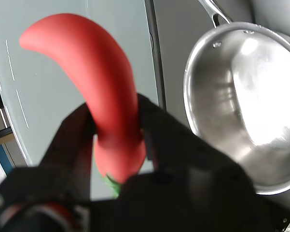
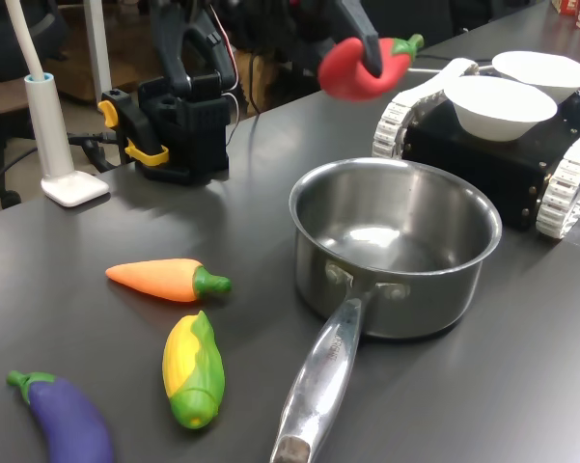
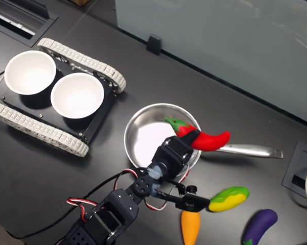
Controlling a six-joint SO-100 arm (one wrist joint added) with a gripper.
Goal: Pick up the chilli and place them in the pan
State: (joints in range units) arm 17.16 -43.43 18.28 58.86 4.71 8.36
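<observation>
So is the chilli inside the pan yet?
Not yet. The chilli is up in the air, pinched by the gripper, and the pan is empty.

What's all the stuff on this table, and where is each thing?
chilli: one, red, held in the air above the table
pan: one, steel, mid-table, empty
carrot: one, orange, first exterior view's left of the pan
corn: one, yellow-green, below the carrot
eggplant: one, purple, first exterior view's lower left
bowls: two, white, on the tracked vehicle
lamp base: one, white, first exterior view's left edge
gripper: one, black, jaws shut on the chilli
</observation>
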